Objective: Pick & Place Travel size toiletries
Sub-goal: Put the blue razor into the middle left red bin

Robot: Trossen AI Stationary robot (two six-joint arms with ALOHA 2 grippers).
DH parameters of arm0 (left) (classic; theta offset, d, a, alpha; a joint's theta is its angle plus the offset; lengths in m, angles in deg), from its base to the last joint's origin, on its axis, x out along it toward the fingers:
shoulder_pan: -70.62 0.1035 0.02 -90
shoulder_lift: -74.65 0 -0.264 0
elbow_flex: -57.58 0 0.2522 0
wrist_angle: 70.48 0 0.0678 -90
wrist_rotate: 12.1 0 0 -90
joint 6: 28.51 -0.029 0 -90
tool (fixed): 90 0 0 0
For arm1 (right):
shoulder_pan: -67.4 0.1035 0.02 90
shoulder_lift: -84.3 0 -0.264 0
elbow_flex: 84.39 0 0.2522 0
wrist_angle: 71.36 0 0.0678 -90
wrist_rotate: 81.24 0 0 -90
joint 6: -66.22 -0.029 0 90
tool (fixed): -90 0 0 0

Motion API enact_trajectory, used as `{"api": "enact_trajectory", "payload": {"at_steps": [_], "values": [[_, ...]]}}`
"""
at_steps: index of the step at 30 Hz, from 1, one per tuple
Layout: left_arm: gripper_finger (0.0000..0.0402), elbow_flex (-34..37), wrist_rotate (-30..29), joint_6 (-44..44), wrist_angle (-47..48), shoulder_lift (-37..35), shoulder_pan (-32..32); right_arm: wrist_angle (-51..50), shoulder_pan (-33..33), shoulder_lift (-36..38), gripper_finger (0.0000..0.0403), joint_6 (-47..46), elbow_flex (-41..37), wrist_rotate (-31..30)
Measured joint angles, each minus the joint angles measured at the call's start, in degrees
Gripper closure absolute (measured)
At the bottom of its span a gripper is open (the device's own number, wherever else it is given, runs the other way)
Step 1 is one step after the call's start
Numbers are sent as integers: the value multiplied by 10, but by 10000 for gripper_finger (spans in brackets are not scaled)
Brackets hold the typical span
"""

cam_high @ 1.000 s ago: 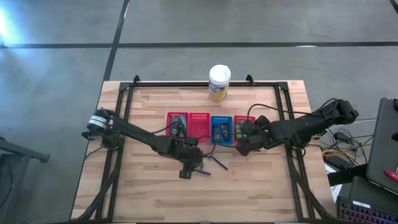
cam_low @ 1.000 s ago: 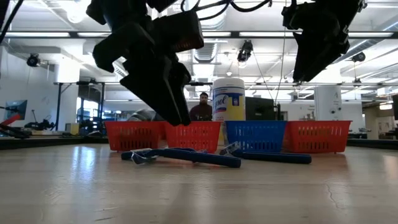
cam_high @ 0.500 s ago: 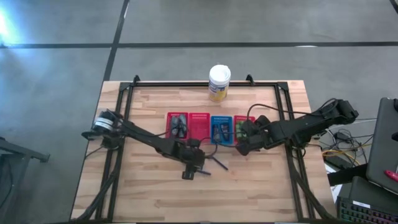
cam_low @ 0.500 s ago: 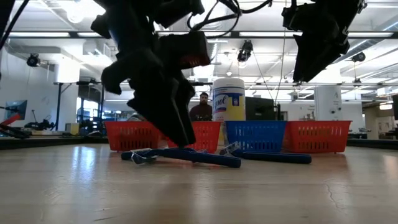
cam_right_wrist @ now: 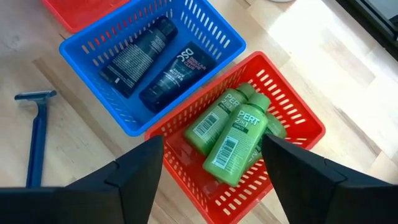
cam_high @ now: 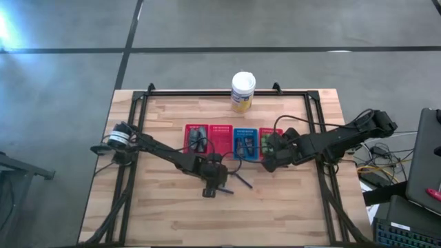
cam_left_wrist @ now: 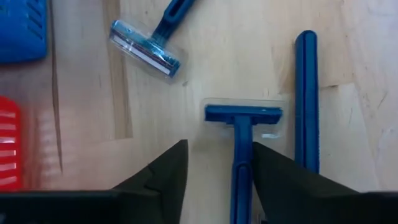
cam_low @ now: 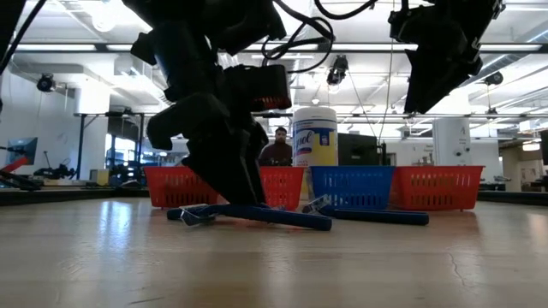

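Observation:
Three blue disposable razors lie flat on the table. In the left wrist view one razor [cam_left_wrist: 244,115] lies with its handle between my open left gripper's [cam_left_wrist: 217,149] fingers; a second razor [cam_left_wrist: 146,53] and a third handle [cam_left_wrist: 306,93] lie beside it. The left gripper [cam_low: 244,198] stands low at the table over the razors [cam_low: 257,214]. My open right gripper [cam_right_wrist: 211,142] hovers above the red basket of green bottles [cam_right_wrist: 233,134] and the blue basket of dark tubes [cam_right_wrist: 152,59]. Grey tubes lie in the leftmost red basket [cam_high: 196,138]. My left gripper comes from above, pointing down, with one finger on each side of the razor's handle [cam_left_wrist: 241,177], the fingers across it. The handle lies close against one finger [cam_left_wrist: 273,174]; I cannot tell whether they touch. The razor lies flat on the table.
Four mesh baskets stand in a row at mid-table [cam_high: 233,141]. A white canister with a yellow label [cam_high: 242,91] stands behind them at the far edge. Bare wood lies toward the near edge [cam_high: 227,217]. A person shows in the room beyond [cam_low: 279,147].
My left gripper has come down toward the table onto the razors, shifting slightly toward the table's right, and now stands with its fingertips at the razor's level. The razors and my right arm have kept still.

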Motion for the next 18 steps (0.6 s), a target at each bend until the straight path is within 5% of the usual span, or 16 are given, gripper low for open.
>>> {"api": "enact_trajectory", "payload": {"at_steps": [8, 18], "values": [[299, 0, 0, -7, 8, 0, 0, 0, 0, 0, 158, 0, 0, 0], [307, 30, -9, 26, 3, -4, 0, -1, 0, 0, 164, 2, 0, 0]]}}
